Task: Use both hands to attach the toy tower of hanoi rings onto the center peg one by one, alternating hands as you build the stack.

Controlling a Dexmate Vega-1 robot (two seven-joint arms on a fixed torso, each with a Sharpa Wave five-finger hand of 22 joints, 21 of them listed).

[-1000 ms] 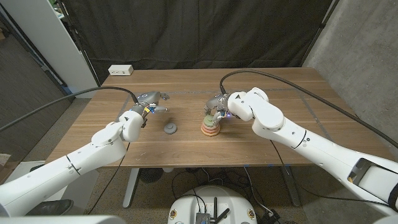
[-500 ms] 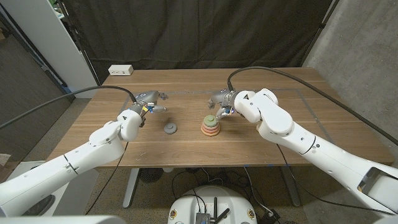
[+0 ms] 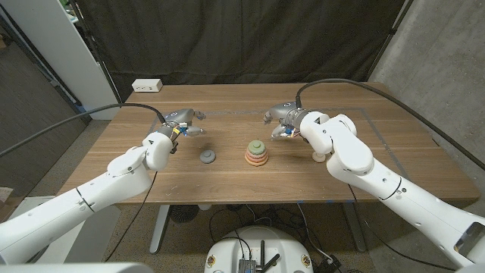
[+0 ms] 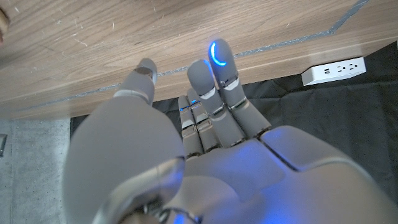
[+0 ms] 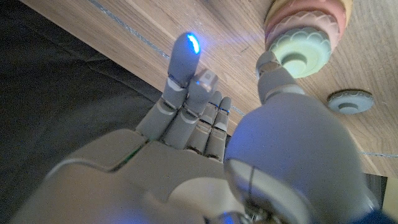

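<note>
While the stack of rings [image 3: 256, 153] sits on its peg near the middle of the wooden surface [image 3: 227, 171], a light green ring on top of pink and orange ones, the right hand [image 3: 282, 121] hovers just behind and to the right of it, fingers [image 5: 184, 59] spread and holding nothing. One grey ring [image 3: 207, 156] lies alone just left of the stack. Behind that ring, the left hand [image 3: 184, 121] hangs above the surface, fingers [image 4: 219, 68] apart and empty. A white power strip [image 3: 147, 86] rests at the far edge.

ring stack [image 3: 256, 152] at table [image 3: 227, 176] centre | loose ring [image 3: 207, 156] just left | left hand [image 3: 185, 121] behind-left | right hand [image 3: 280, 121] behind-right
</note>
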